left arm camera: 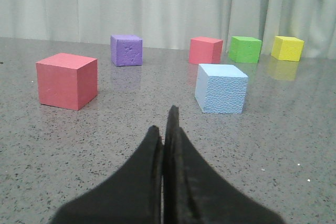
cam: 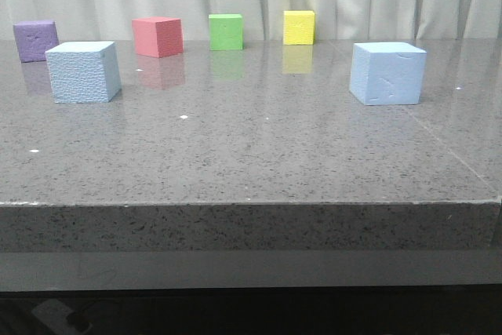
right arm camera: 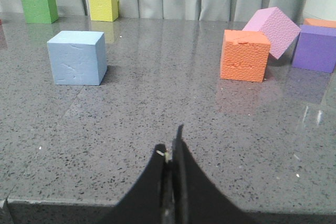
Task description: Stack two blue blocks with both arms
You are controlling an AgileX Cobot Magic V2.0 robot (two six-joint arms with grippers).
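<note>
Pale curtains hang behind a speckled grey stone table (cam: pixel 251 154), and on it my two blue blocks sit well apart and flat, neither one lifted or stacked. My pebbled blue block (cam: pixel 82 71) rests toward my left side, near the purple cube (cam: pixel 35 40) at the back left. My dented blue block (cam: pixel 387 73) rests toward my right side, with bare table all round it. Between them, along the back by the curtain, stand a red cube (cam: pixel 158 36), a green cube (cam: pixel 226 31) and a yellow cube (cam: pixel 299 27).

I judge that the stacking has not begun: this is the very start, with both arms pulled back and out of the front view. The next move, as I see it, calls for each hand to spread its fingers, reach forward to the block on its own side and take it squarely by two opposite faces, so that one block can be set level on the other.

My left hand (left arm camera: pixel 167 129) has its fingers pressed together, holding nothing and touching nothing, with the pebbled block ahead of it. My right hand (right arm camera: pixel 172 148) is likewise closed on nothing, the dented block ahead; an orange cube (right arm camera: pixel 244 54) and a tilted pink cube (right arm camera: pixel 273 29) lie off to its other side.
</note>
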